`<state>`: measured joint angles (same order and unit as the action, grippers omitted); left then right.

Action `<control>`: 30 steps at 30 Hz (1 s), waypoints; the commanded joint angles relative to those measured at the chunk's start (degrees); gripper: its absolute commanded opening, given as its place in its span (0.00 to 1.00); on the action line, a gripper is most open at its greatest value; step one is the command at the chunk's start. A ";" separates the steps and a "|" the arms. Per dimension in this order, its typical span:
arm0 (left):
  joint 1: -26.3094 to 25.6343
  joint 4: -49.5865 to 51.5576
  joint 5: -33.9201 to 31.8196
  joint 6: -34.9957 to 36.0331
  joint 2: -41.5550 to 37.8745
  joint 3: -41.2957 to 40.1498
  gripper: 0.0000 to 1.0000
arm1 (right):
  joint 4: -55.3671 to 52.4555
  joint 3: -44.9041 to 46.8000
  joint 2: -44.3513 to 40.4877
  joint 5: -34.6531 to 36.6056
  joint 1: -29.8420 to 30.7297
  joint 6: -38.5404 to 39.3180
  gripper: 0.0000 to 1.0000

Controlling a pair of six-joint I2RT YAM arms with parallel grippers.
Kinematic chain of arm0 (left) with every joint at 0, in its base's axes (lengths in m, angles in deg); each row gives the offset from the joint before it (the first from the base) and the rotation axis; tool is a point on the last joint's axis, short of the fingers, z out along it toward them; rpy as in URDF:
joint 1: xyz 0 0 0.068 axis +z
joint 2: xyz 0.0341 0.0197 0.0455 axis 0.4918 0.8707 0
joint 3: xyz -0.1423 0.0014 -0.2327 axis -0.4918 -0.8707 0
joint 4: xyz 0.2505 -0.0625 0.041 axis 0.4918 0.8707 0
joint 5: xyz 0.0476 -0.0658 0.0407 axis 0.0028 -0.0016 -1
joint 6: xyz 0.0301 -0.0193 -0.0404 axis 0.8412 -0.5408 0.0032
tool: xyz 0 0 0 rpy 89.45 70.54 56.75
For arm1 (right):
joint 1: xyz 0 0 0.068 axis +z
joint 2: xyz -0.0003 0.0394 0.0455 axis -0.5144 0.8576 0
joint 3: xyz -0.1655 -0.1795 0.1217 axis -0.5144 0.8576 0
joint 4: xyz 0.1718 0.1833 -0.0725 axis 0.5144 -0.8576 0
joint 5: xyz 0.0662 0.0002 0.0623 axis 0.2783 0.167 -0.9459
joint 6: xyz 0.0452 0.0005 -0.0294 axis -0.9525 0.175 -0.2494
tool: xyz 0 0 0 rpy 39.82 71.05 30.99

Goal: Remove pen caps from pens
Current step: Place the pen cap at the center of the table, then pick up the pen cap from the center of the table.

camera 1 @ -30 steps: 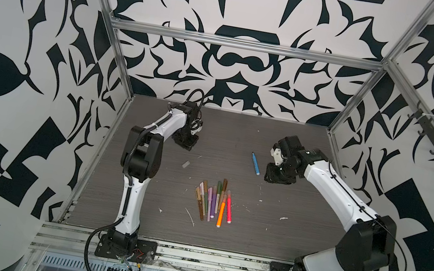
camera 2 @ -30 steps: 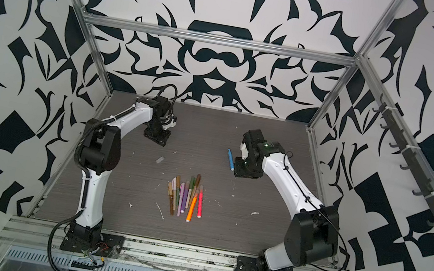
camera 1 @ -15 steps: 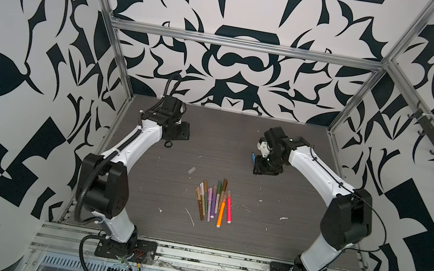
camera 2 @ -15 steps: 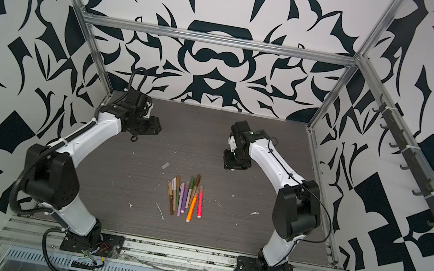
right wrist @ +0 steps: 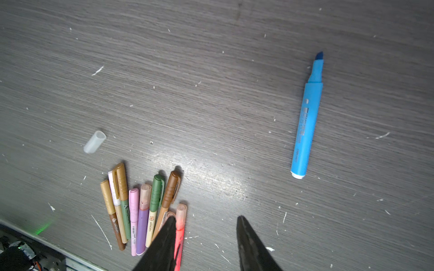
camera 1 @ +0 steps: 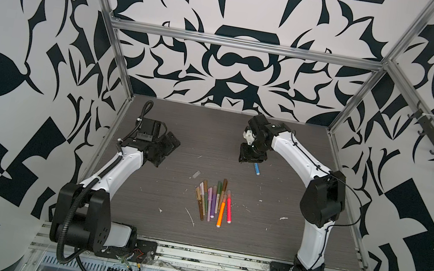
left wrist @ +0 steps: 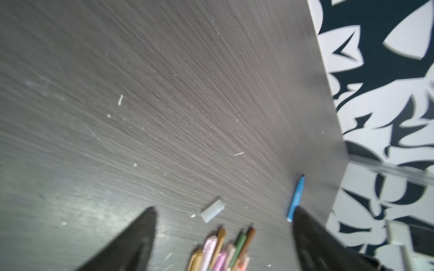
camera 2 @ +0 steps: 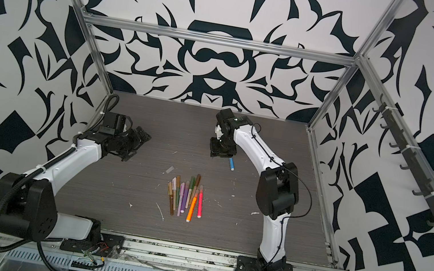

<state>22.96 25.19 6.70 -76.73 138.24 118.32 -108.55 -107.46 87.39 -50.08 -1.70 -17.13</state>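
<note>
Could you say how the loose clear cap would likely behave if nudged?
The clear cap is a hollow round tube lying on its side, so it probably rolls. Thin and translucent, it is likely very light.

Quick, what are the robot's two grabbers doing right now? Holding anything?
Left gripper: open, jaws wide apart, holding nothing.
Right gripper: open, holding nothing.

A robotics lab cell: aluminium frame (camera 1: 243, 45), black-and-white patterned walls (camera 1: 250, 6), arms (camera 1: 119, 167) bolted to a rail (camera 1: 212, 257).
</note>
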 commanded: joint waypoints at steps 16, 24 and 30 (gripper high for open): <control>-6.18 27.24 -2.00 -26.47 15.20 17.18 0.93 | 3.26 14.42 -15.79 3.18 0.41 -2.67 0.45; -14.34 37.53 3.38 -32.58 23.35 25.84 0.88 | 6.86 26.33 -26.00 4.78 -0.10 -3.58 0.45; -17.89 33.64 3.29 -37.94 25.38 25.71 0.40 | 9.81 32.59 -29.84 3.79 -0.30 -5.61 0.45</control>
<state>5.32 56.01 9.41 -110.73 161.67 143.26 -101.21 -76.01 59.46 -46.43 -1.83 -21.16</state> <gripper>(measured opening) 0.441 0.446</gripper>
